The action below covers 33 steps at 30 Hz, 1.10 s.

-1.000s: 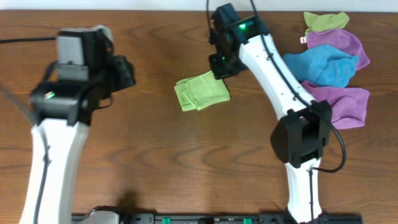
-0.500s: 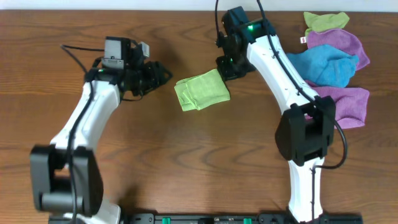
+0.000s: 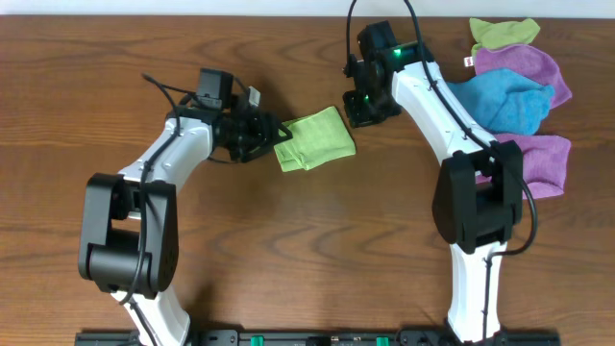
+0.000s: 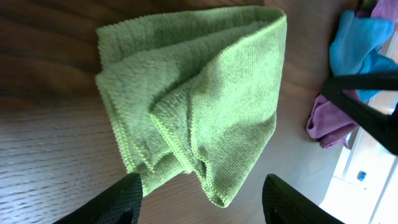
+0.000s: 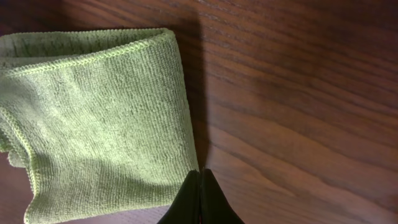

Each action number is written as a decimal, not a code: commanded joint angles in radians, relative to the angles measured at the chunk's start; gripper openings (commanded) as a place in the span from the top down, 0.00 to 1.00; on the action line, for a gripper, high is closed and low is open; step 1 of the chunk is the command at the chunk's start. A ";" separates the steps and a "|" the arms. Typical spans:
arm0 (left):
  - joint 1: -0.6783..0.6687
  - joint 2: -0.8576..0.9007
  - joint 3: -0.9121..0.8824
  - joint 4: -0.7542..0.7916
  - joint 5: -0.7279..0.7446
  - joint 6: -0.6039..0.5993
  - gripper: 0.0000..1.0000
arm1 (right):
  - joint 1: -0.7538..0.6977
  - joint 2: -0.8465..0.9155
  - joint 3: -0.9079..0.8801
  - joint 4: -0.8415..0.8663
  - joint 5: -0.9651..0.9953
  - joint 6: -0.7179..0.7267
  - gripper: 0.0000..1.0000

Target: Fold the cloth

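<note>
A green cloth [image 3: 313, 139] lies folded in a small bundle on the wooden table. It fills the left wrist view [image 4: 193, 99] and the left of the right wrist view [image 5: 93, 112]. My left gripper [image 3: 273, 136] is open at the cloth's left edge, its fingers [image 4: 202, 199] spread on either side of the near corner. My right gripper [image 3: 363, 117] is shut and empty, its tips [image 5: 200, 177] just beside the cloth's right edge.
A pile of cloths lies at the back right: purple [image 3: 524, 67], blue [image 3: 500, 101], another purple [image 3: 538, 159] and a green one [image 3: 504, 34]. The pile also shows in the left wrist view [image 4: 354, 46].
My left arm has swung right across the table and now reaches the cloth's left edge. My right gripper has drawn back slightly to the right, off the cloth.
</note>
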 commanded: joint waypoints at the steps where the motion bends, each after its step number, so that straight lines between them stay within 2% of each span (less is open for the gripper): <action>1: -0.002 0.023 -0.007 -0.007 -0.020 0.045 0.37 | -0.009 0.040 -0.006 0.007 -0.014 0.008 0.99; 16: -0.002 0.044 -0.011 0.001 -0.134 0.089 0.37 | -0.011 0.082 -0.006 0.035 -0.026 0.031 0.99; 33: -0.003 0.079 -0.013 0.026 -0.103 0.073 0.36 | -0.011 0.126 -0.006 0.142 -0.026 0.053 0.99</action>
